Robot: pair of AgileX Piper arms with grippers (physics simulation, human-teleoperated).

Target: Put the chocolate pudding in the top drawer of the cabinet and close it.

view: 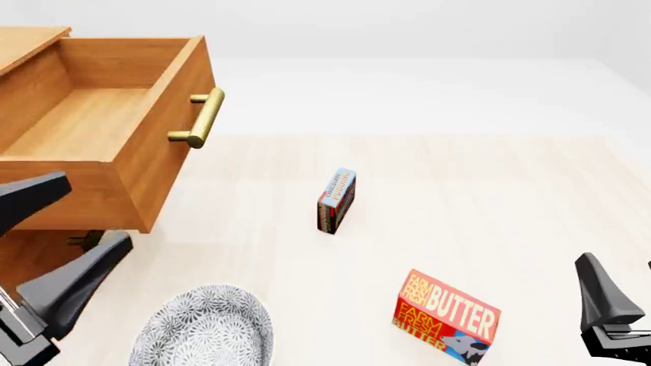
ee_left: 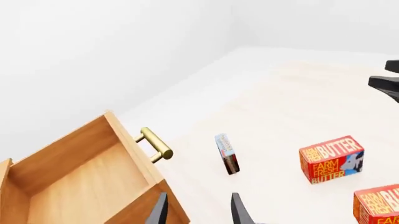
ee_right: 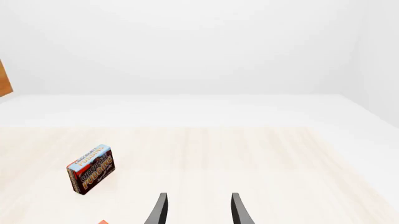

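Orange-brown wood dominates the far left corner of the bench (view: 529,191), where the cabinet (view: 30,252) stands with its top drawer (view: 102,122) pulled well out, brass handle (view: 200,118) facing the open bench, nothing visible inside. That much of the job looks done; the rest is still ahead of me.

The pudding (view: 337,200) stands on a narrow edge near the middle of the bench, well apart from the drawer front and from both my pincers. It has not been lifted.

My left pincer (view: 56,252) hangs at the near left, below the drawer's front corner, its two dark fingers spread wide and holding nothing. My right pincer (ee_right: 197,210) sits at the near right edge; the wrist view shows its fingers parted with only bare bench between them, the pudding off to one side ahead.

A butter box (view: 447,316) lies near the front edge between the pudding and my right pincer, and the left wrist view shows a second box (ee_left: 377,205) beside it. A patterned bowl (view: 203,328) rests at the near left.

Still to do, as I judge it: grip the pudding, carry it over the drawer, release it, then push the drawer shut.
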